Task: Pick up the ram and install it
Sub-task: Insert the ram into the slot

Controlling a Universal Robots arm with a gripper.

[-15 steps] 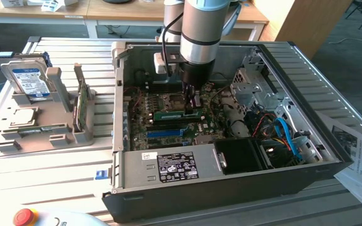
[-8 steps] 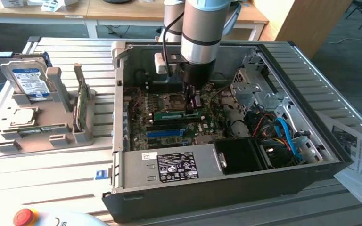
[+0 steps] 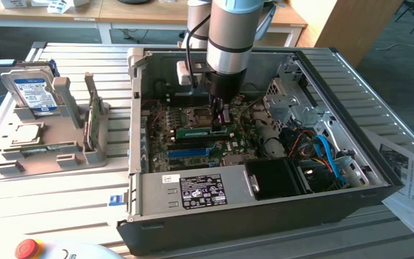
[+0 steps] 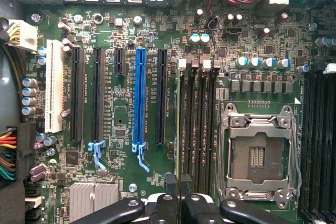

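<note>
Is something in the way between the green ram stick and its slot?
No, nothing visible. The long thin green ram stick, pinched by the claw, lines up along the long black motherboard slot, with no cable or part between them.

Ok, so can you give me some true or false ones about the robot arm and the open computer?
1. The silver hard drive with the blue label stands outside the black computer case. True.
2. The gripper holds the long thin green ram stick. True.
3. The gripper hangs over the grey plastic holder. False: it is inside the case, above the green motherboard.
4. One long motherboard slot is red. False: it is a blue slot.
</note>
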